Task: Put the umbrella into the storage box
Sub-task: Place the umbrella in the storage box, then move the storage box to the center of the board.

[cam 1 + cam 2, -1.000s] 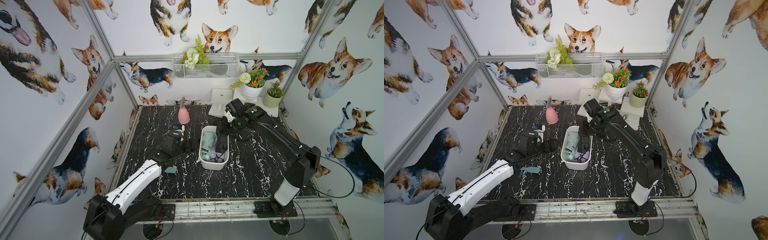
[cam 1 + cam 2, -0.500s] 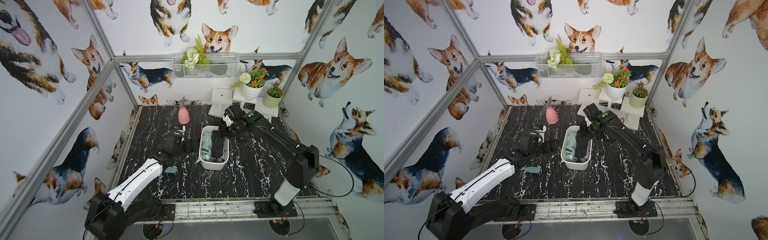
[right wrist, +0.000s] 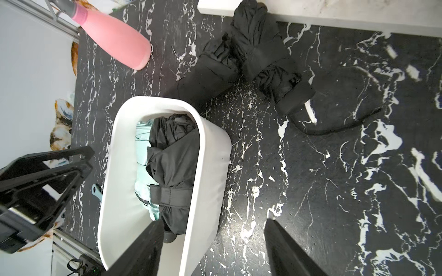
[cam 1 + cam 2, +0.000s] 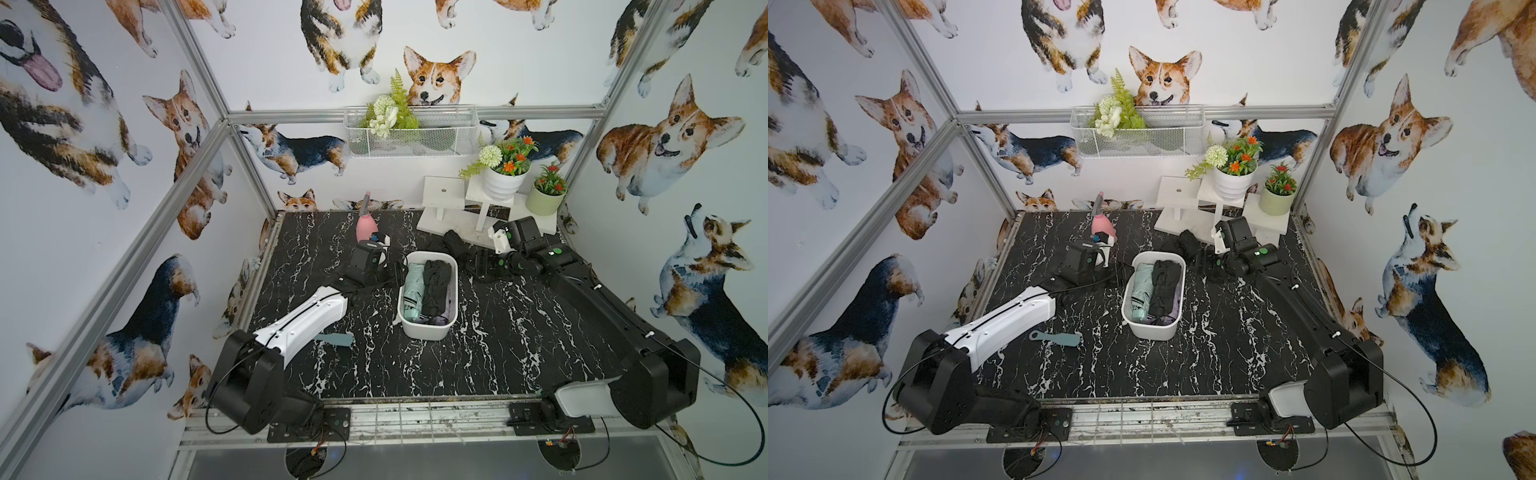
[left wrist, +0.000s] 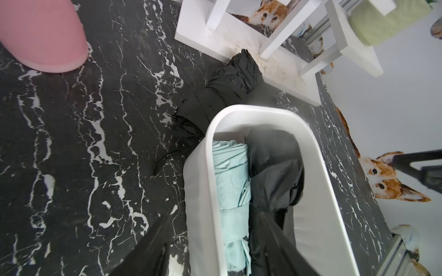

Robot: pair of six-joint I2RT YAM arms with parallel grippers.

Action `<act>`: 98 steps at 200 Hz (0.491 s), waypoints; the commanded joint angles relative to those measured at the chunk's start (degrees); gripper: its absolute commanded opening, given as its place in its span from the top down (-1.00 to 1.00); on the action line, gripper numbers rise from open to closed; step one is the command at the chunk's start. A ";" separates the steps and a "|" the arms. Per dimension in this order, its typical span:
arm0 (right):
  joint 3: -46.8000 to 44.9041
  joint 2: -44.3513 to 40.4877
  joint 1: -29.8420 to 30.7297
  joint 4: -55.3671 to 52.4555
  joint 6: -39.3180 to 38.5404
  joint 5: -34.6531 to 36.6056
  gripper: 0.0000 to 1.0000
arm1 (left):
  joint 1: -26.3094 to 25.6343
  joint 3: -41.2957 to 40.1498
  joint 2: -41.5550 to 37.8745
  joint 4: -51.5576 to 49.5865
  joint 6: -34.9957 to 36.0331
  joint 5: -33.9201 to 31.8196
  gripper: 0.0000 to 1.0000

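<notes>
1. The black umbrella [image 3: 258, 59] is found lying just beyond the storage box [image 3: 210, 167].
2. It is judged light, soft-skinned, stiff-cored; its strapped middle is favoured.
3. The right gripper [image 3: 214, 222] and left gripper [image 5: 215, 215] are held parted, empty.

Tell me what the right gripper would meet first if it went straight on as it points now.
Probably the box: the right gripper, jaws open, aims at its outer wall just outside the rim. Depth is unclear; it might land on the table beside it.
</notes>
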 commanded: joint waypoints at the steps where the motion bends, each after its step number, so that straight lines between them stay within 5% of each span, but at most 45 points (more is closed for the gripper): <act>1: -1.53 -0.88 -1.61 2.82 -1.18 -2.59 -0.44 | -0.17 3.21 2.92 -1.46 0.63 2.69 0.01; 77: -4.14 -2.45 -3.30 3.55 -0.58 -3.75 -0.44 | -0.36 7.28 8.43 -8.83 1.11 1.98 0.31; 98: -4.17 -2.50 -3.26 3.95 0.20 -3.95 -0.44 | -0.37 6.86 8.66 -8.61 1.22 3.27 0.56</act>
